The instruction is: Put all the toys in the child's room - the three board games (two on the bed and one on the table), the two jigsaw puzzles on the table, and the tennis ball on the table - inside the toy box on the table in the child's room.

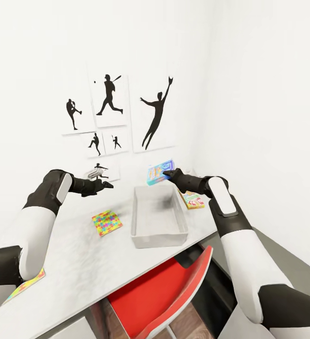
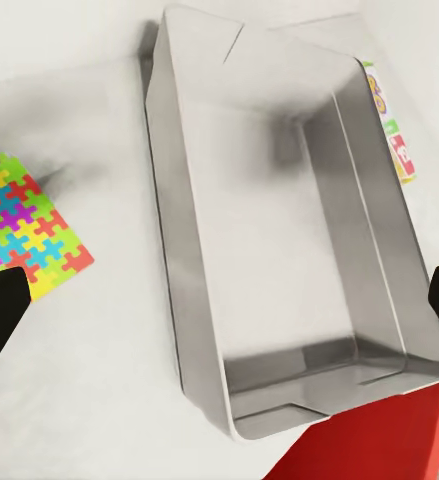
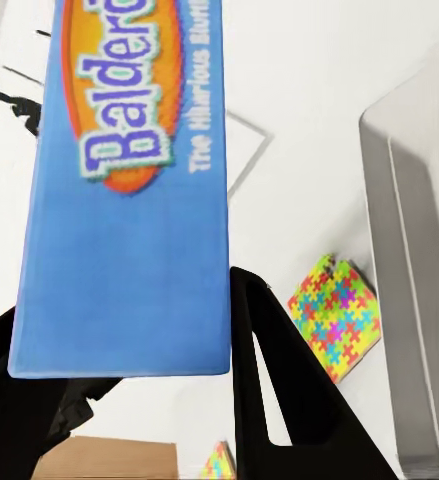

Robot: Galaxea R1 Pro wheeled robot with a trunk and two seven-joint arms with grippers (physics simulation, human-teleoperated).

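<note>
the toy box (image 1: 159,235) on the table (image 1: 79,263) looks empty. the right gripper (image 1: 166,175), clamped on the blue board game (image 1: 159,172), holds it above the box's far end. the left gripper (image 1: 109,184) hangs open; puzzles (image 1: 107,222) and another game (image 1: 193,200) wait.

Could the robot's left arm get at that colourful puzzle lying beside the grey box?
Probably yes: the left tool hangs open above the table, the puzzle lies just below it, uncovered.

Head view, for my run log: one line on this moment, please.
right hand: holds blue game over toy box | left hand: open | box: empty
</note>
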